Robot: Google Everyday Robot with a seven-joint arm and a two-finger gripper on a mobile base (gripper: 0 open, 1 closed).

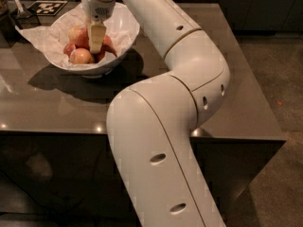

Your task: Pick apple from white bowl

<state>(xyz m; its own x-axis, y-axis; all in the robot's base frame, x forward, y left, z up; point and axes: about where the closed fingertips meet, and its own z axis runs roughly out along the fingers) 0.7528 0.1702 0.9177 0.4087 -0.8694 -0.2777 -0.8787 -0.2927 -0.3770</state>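
A dark, glossy grey-brown table (246,110) fills most of the view, its near edge catching a few small light reflections. Toward 10 o'clock on it stands the white bowl (102,66), throwing a broad shadow on the tabletop toward 6 o'clock. Crumpled white tissue paper (35,36) spills over the bowl's rim at 9 o'clock, and its corner seems to touch the tabletop. Behind the bowl, at 11 o'clock, a black-and-white marker tag (47,6) lies flat. At the far 10 o'clock edge sits a dark object (6,21), too cropped to identify. The gripper (95,45) hangs down inside the bowl.
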